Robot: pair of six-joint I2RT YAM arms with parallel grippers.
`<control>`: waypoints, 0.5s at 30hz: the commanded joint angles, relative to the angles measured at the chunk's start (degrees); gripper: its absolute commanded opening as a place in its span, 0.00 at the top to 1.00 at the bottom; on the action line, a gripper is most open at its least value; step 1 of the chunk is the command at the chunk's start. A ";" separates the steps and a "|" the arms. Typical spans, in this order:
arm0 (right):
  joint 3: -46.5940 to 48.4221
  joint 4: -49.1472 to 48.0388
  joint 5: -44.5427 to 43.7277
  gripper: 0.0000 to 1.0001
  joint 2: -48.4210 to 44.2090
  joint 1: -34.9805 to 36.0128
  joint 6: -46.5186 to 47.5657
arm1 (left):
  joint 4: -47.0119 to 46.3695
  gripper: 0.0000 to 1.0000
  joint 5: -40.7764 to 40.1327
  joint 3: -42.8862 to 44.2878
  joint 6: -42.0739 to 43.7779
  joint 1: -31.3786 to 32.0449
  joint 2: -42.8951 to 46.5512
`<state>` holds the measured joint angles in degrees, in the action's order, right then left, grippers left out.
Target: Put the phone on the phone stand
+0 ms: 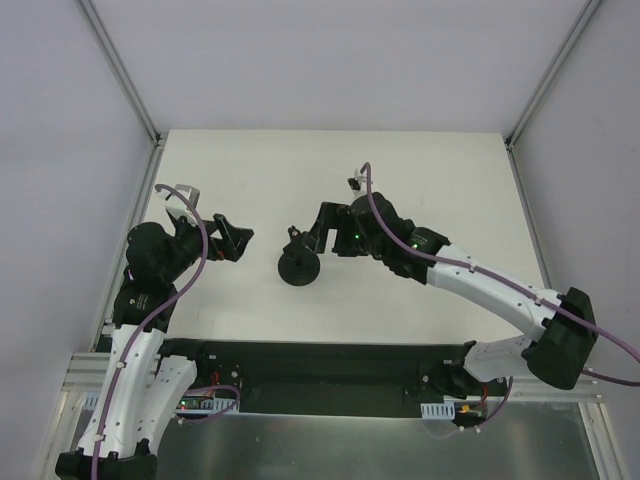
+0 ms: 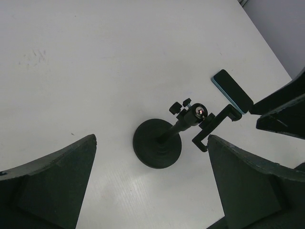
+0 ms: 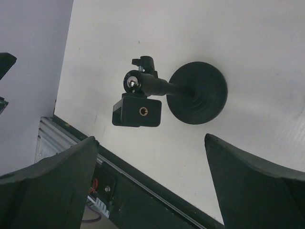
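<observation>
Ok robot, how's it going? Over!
Left jaws and right jaws open, empty. Phone flat on table, beside stand, not on it. Nothing in the way.

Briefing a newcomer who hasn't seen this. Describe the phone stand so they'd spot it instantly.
Look midway across the white table. The phone stand sits there: black disc base, stem, bracket on top. Unlike the flat, teal-edged phone nearby, it stands up.

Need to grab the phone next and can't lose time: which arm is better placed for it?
Right, probably. In the left wrist view the phone lies on the table just beside the open right gripper. The left gripper is open too, but the stand sits between it and the phone.
</observation>
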<state>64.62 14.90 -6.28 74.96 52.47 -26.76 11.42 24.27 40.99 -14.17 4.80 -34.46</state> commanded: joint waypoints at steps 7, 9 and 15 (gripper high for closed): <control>0.77 -13.65 4.61 0.03 6.16 -0.17 -12.16 | -2.72 0.01 3.76 0.67 -1.03 -0.23 -0.96; -0.10 -14.54 5.66 0.05 6.95 -0.61 -13.40 | -2.72 0.01 3.85 0.58 -1.03 -0.23 -1.14; -4.59 -21.83 9.36 0.23 7.48 -2.81 -17.62 | -2.98 0.01 4.56 0.58 -1.21 -0.23 -1.58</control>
<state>62.24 0.19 0.27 82.13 50.72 -40.27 11.35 26.65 40.99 -14.44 4.82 -35.81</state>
